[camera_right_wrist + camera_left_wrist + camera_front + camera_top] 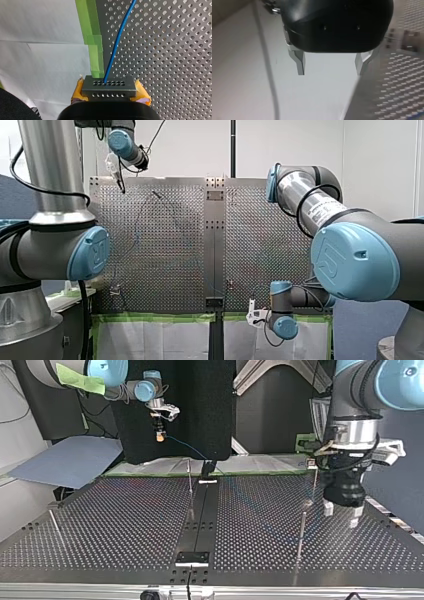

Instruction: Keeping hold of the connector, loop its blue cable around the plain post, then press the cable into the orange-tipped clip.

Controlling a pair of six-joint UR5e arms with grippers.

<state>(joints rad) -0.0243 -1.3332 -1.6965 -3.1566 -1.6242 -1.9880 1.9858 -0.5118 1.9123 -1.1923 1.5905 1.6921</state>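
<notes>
1. Yellow pads (142, 94), two of them, sit on my right gripper (110, 92) and pinch the single grey metal connector (108, 83), one pad against each of its sides.
2. One blue cable (117, 42) leaves a hole in the connector's face and runs ahead from the connector over the perforated table (175, 50).
3. One strip of green tape (93, 37) lies along the table's edge just beside the connector. White sheets (42, 62) lie beyond the tape, on the side away from the table.
4. In the top view the connector hangs in the air past the table's far edge, and the cable slopes down from it toward that view's right.
5. I count four thin posts (190, 485) on the table in the top view. One stands nearest the connector, two stand well away toward that view's right, and one stands well away toward its left. I cannot tell there which post is plain and which has the orange tip.
6. My left gripper (330, 66) is well apart from the connector, high over the table at the top view's right. Its two metal fingers (299, 62) are spread wide with nothing between them.
</notes>
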